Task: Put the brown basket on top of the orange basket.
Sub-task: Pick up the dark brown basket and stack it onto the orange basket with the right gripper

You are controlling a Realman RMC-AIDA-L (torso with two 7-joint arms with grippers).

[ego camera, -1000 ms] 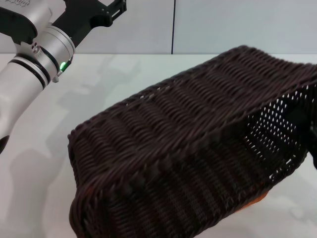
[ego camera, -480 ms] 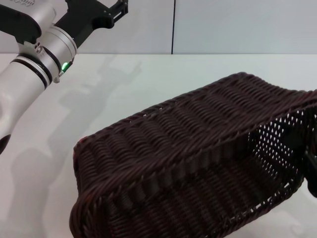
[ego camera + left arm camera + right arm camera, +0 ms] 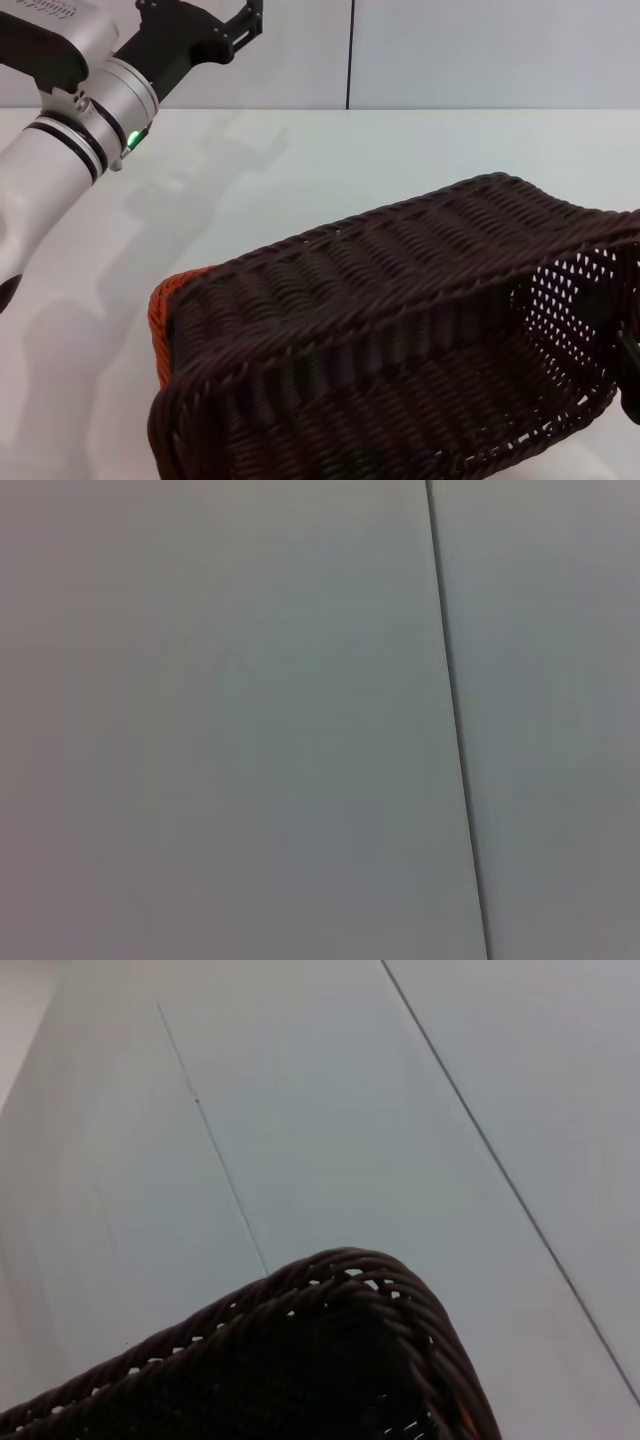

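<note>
The right pincer [image 3: 625, 375] shows only as a dark shape at the right edge of the head view, behind the openwork end wall of the brown basket [image 3: 400, 340]. It seems to be what carries that end, its fingers clamped on the basket. From the right wrist view only a braided corner of the same basket is visible, with a speck of orange below it.

The brown basket sits tilted, its right end higher, its mouth turned toward the robot. Peeking out at its left back corner is a sliver of the orange basket [image 3: 163, 300], which rests on the white surface [image 3: 330, 170] underneath. So the dark one is over the orange one, perhaps already touching it at the left end.

The left pincer [image 3: 235, 25] is parked high at the back left, well apart from both baskets; its fingers I cannot judge.

I would say the step in hand is the lowering. The next move calls for levelling the raised end so the rims line up, then letting go.
</note>
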